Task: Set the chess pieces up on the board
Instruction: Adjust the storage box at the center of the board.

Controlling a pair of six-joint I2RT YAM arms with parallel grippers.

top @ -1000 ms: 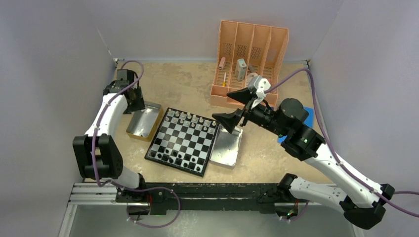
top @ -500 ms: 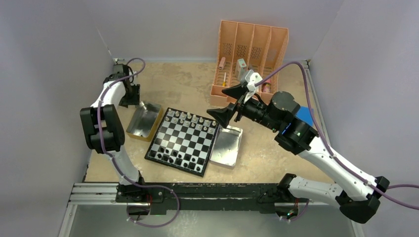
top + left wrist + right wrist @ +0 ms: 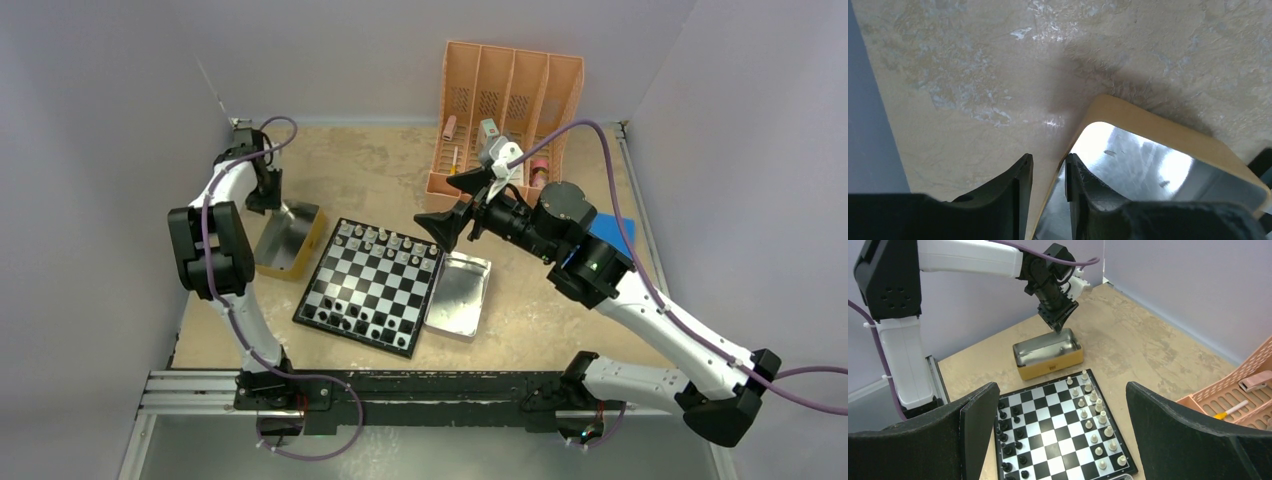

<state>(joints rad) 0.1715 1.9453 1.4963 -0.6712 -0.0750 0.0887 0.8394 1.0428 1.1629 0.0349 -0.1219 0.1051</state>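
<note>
Top external view: the beige mottled tabletop (image 3: 380, 165) carries every item. The right arm (image 3: 640, 300) has moved only slightly, clear of the plain flat silver tray (image 3: 462, 300) at the board's 3 o'clock. The right gripper (image 3: 447, 205) now hangs over the board's 1 o'clock corner, jaws spread wide and empty. The left arm (image 3: 210, 250) has folded its elbow upward, while the left gripper (image 3: 1048, 172) remains at the 11 o'clock corner of the shallow silver tin with yellow outer walls (image 3: 1050, 365), which lies at the board's 9 o'clock.

Left wrist view: the jaws have narrowed to a slim gap astride the tin's wall, one finger inside and one outside. A sliver of tabletop shows beside the outer finger, so no pinch is confirmed.

The square black-and-silver chequered board (image 3: 372, 283) sits centrally. Silvery-white chess pieces (image 3: 385, 241) line its 12 o'clock edge and black chess pieces (image 3: 352, 318) its 6 o'clock edge; an exact count cannot be made. No piece is discernible in the tin.

Assessment: set-up appears complete or nearly so. The left arm seems to be taking hold of the container, not a piece.
</note>
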